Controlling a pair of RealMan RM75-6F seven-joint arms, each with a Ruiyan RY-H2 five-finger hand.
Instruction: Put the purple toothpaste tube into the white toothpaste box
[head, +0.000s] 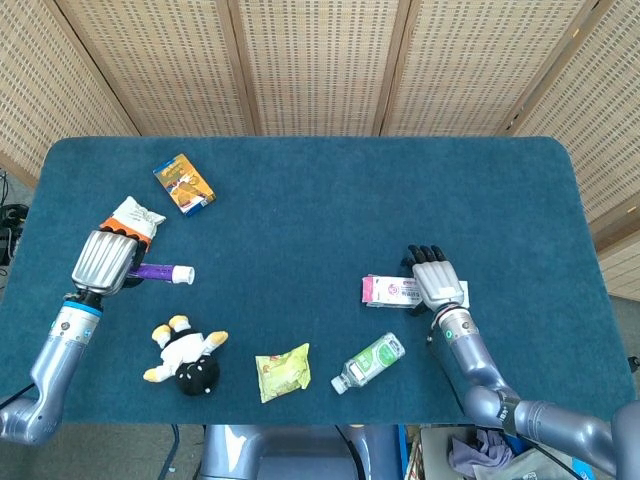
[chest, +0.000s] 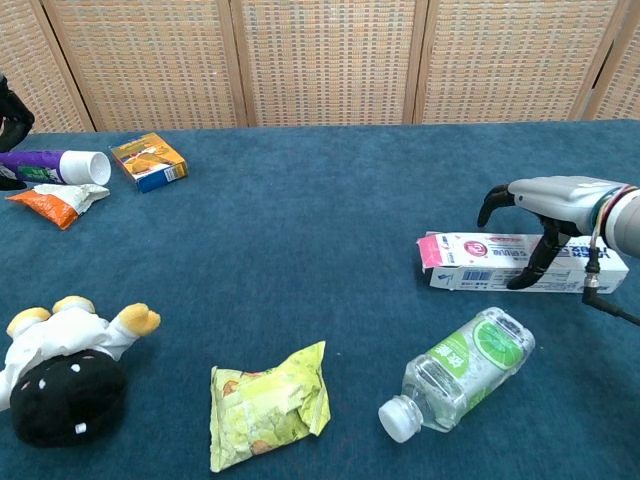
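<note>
a broad bare stretch of the dark blue felt worktop (head: 330, 210) lies open between the left hand (head: 103, 262) and the long white and pink toothpaste box (head: 398, 292), with no object across the middle. the clear plastic bottle with a green label (head: 369, 362) sits near the box's front side, the yellow-green crinkled snack packet (head: 282, 371) and black and white plush toy (head: 187, 361) line the front edge, and the orange and blue small carton (head: 184, 183) lies well behind.
</note>
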